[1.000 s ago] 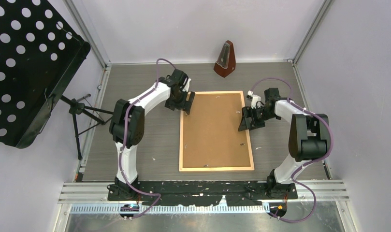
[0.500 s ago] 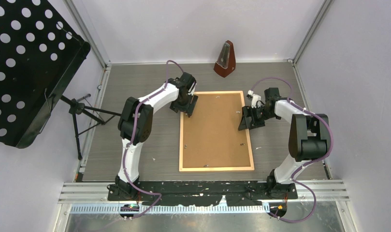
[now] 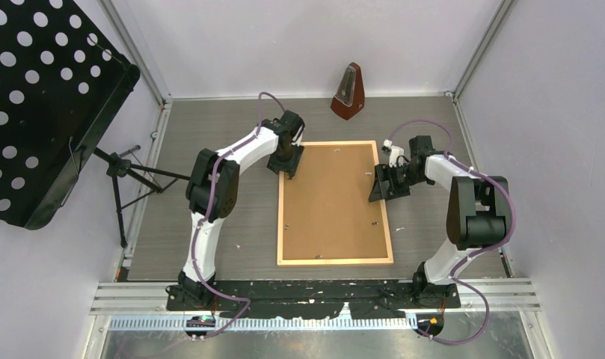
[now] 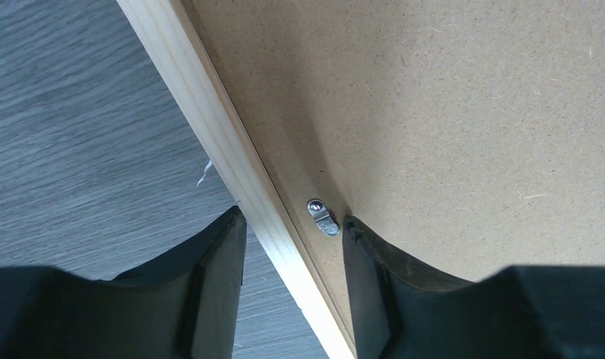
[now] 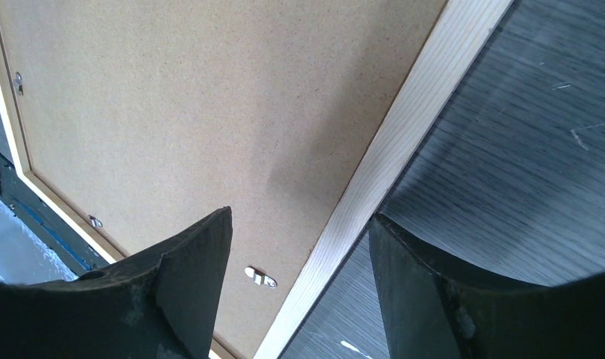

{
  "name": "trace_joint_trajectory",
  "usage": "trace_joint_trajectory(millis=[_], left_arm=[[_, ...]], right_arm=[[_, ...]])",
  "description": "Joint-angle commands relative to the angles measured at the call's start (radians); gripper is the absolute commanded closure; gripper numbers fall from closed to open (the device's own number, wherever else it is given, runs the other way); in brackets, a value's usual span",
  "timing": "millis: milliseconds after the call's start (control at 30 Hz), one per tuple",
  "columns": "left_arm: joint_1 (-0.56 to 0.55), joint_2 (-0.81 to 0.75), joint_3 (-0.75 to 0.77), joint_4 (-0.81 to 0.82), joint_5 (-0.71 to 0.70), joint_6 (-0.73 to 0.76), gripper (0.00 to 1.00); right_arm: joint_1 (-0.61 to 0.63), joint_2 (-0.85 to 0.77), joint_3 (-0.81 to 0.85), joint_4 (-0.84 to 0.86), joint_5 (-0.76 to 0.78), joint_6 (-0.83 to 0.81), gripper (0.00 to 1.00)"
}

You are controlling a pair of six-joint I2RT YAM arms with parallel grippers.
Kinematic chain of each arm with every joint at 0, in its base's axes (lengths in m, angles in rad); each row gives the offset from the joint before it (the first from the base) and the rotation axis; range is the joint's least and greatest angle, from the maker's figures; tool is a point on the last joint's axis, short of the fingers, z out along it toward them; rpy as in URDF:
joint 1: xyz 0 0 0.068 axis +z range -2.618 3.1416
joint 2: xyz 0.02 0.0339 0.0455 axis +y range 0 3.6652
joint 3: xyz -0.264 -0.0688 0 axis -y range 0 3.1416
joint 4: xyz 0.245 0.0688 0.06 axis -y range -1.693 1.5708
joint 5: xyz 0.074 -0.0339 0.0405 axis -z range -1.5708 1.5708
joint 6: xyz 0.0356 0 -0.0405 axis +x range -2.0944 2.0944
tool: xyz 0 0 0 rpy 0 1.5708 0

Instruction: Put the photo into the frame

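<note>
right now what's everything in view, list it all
frame: one, light wood, flat mid-table, back side up
backing board: one, brown, seated in the frame
turn clips: several, silver, along the board's edges
metronome: one, dark reddish brown, table's far edge
music stand: one, black perforated, left of the table
table: one, grey wood grain, under the frame and metronome
photo: none visible
left end effector: one, black, open, straddling the frame's left rail near its far corner
right end effector: one, black, open, straddling the frame's right rail
</note>
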Motion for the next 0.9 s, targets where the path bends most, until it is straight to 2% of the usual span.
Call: trace_joint_trajectory(millis=[0,400,633,667,733,867], left_arm=[[0.004,0.008,0.027,-0.004,-0.022,0.013,0.54],[0.018,-0.024,-0.027,0.021,-0.004,0.034,0.74],[0.018,-0.024,-0.012,0.019,0.006,0.048,0.82],[0.018,-0.026,-0.012,0.021,0.007,0.05,0.85],[0.018,-0.027,-0.008,0.019,0.008,0.053,0.98],[0.018,-0.03,0.002,0.019,0.011,0.059,1.0]], right_arm=[[0.0,-0.005,0.005,0.031,-0.035,-0.003,0.27],[-0.017,0.011,0.007,0.027,-0.054,-0.004,0.27],[-0.021,0.011,0.005,0.027,-0.058,-0.006,0.27],[-0.021,0.012,0.005,0.027,-0.06,-0.006,0.27],[-0.023,0.014,0.005,0.026,-0.063,-0.006,0.27],[-0.024,0.018,0.006,0.027,-0.064,-0.009,0.27]])
